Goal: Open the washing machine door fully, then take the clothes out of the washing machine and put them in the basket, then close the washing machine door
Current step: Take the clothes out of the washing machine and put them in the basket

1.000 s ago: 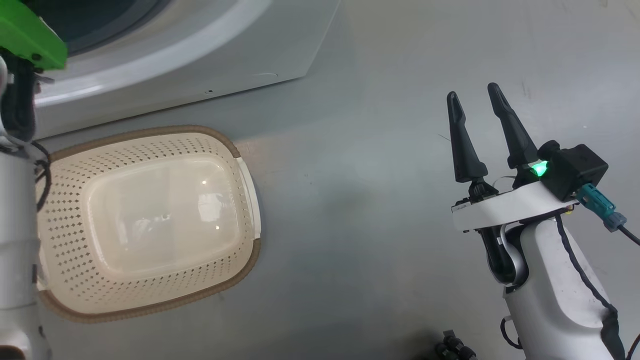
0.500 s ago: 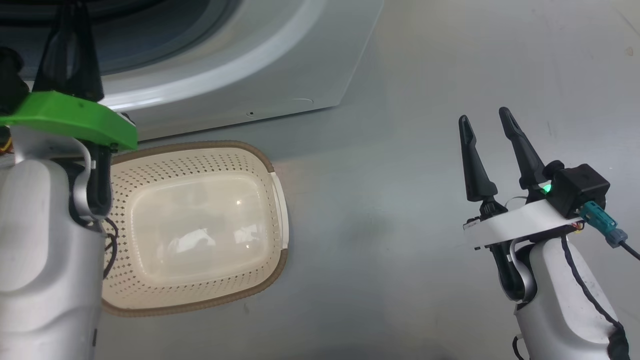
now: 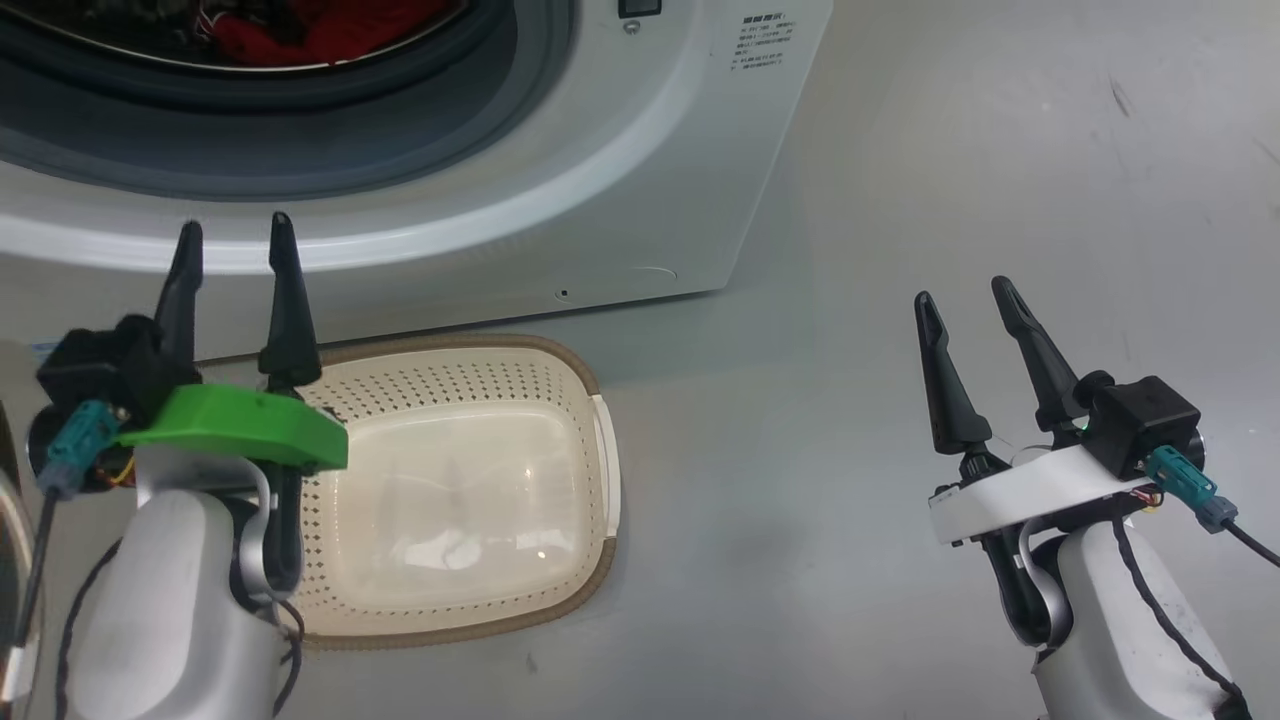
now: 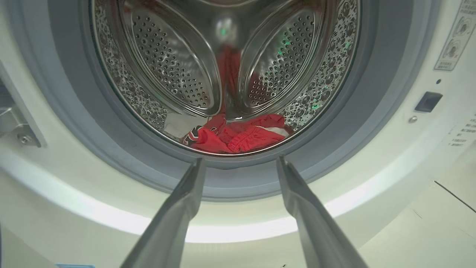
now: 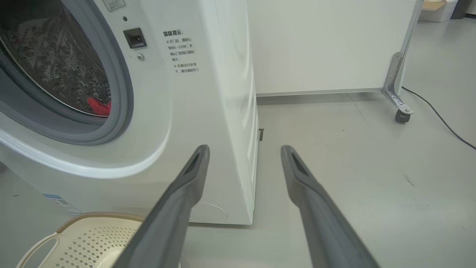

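1. At the left of the scene, the left gripper (image 3: 234,225) was held in front of the machine, by the far-left corner of the basket. Its fingers were spread wide, with nothing between them. They were pointed at the mouth of the machine, which was judged to be a ready stance for reaching in.
2. Beyond it, at the far left, the washing machine (image 3: 640,180) was seen with its mouth uncovered, so the opening step was judged done. The clothes (image 4: 238,136) lay bunched low at the front of the steel drum (image 4: 171,56), just behind the grey rubber ring (image 4: 74,123). In the left wrist view they were lined up with the gap between the left fingers, but were not touched.
3. The basket (image 3: 560,365) was set on the floor (image 3: 900,150), just in front of the machine and below its mouth, with nothing in it. That spot was judged to have been chosen so that the carry from drum to basket would be short.
4. At the right, the right gripper (image 3: 961,290) was held over bare floor, well apart from basket and machine. Its fingers were spread and nothing was gripped. It was judged to be kept aside so that the way to the drum was free for the left arm.
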You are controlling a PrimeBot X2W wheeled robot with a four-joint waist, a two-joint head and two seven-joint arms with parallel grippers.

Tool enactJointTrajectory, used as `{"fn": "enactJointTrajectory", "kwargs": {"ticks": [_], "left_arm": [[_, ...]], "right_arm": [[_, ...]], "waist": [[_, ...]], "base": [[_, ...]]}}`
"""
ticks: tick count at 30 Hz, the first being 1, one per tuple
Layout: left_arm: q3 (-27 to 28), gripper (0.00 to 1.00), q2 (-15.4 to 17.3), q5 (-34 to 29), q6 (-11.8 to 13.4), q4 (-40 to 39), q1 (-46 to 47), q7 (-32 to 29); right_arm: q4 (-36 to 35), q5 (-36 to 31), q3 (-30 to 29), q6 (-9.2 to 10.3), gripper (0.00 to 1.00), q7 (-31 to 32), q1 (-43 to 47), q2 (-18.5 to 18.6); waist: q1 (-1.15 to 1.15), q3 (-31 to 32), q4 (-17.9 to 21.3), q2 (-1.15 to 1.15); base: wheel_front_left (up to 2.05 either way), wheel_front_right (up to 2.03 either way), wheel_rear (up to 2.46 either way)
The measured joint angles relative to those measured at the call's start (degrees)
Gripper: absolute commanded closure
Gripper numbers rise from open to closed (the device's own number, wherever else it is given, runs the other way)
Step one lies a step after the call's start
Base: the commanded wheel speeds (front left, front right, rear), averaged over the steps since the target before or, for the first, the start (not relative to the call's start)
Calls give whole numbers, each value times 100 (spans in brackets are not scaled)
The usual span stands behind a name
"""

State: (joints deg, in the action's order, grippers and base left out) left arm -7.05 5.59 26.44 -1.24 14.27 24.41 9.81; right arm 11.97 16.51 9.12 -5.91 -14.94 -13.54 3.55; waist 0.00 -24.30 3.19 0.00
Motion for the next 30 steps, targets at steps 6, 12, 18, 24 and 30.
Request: {"fn": "enactJointTrajectory", "kwargs": {"ticks": [6,12,18,24,30], "left_arm": [[-181,0,-77,-135,169,-45,-632,91],[-234,0,-108,-192,307,-232,-1063,145],[-292,0,-114,-378,434,-342,-1370,196],[-304,0,-113,-408,499,-424,-1676,221],[-308,0,-112,-444,506,-499,-1909,240]], "right_arm": [[24,-46,-113,0,0,0,186,13],[38,-53,-185,3,0,0,377,11],[30,-62,-274,32,0,0,559,11],[20,-160,-280,52,0,0,720,7],[-13,-205,-271,54,0,0,829,2]], "waist": [[0,364,-152,0],[0,653,-283,0],[0,880,-440,0],[0,1104,-563,0],[0,1290,-614,0]], "base": [[0,0,0],[0,0,0],[0,0,0],[0,0,0],[0,0,0]]}}
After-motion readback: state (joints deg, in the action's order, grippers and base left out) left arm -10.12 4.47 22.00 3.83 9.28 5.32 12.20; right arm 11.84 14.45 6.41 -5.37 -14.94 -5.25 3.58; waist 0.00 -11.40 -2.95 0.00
